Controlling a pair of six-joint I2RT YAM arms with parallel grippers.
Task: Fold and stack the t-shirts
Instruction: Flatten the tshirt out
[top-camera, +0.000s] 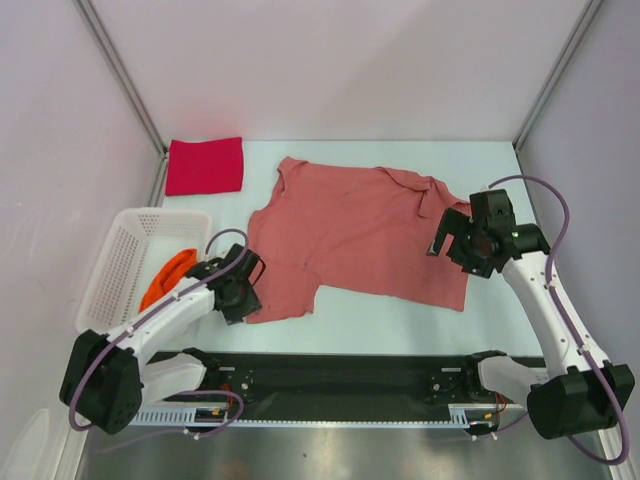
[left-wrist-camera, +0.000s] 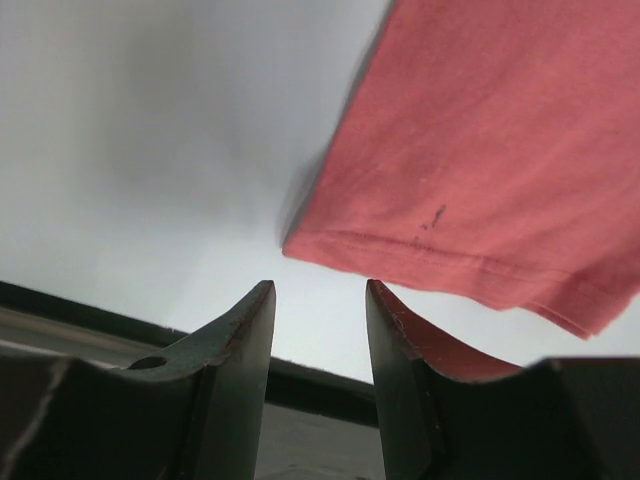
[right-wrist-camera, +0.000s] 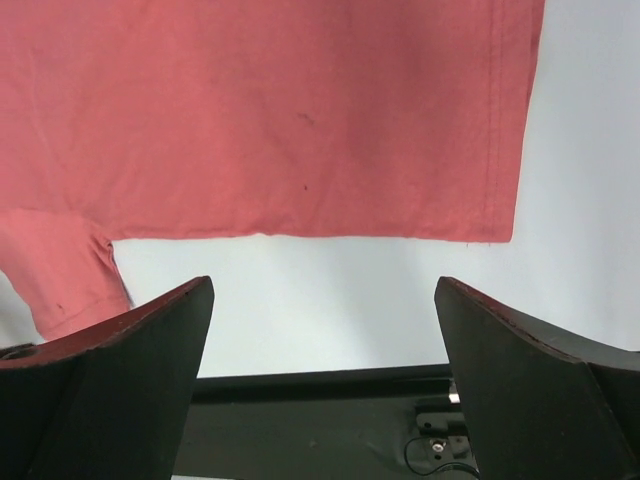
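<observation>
Three t-shirts are showing in the overhead view. The salmon-pink shirt (top-camera: 360, 235) is lying spread out in the middle of the white table (top-camera: 400, 320), mostly flat, with its far right part rumpled. The red shirt (top-camera: 205, 165) is sitting as a neat folded rectangle at the far left corner of the table, apart from the pink one. The orange shirt (top-camera: 170, 272) is lying bunched inside the white basket (top-camera: 120, 260), which is standing at the left edge of the table. The left gripper (top-camera: 243, 298) is hanging at the near left corner of the salmon-pink shirt, just beside the basket. In the left wrist view its fingers (left-wrist-camera: 240, 330) are standing a narrow gap apart with nothing between them, and the stitched edge of the cloth is lying just beyond their tips over bare table. The right gripper (top-camera: 448, 232) is hovering over the right side of the same shirt, near the rumpled part. In the right wrist view its fingers (right-wrist-camera: 160, 330) are spread wide and holding nothing. The shirt's straight edge is running across above them, with bare table and the black rail (top-camera: 340, 370) at the near edge showing between them. Neither gripper is holding the cloth.
</observation>
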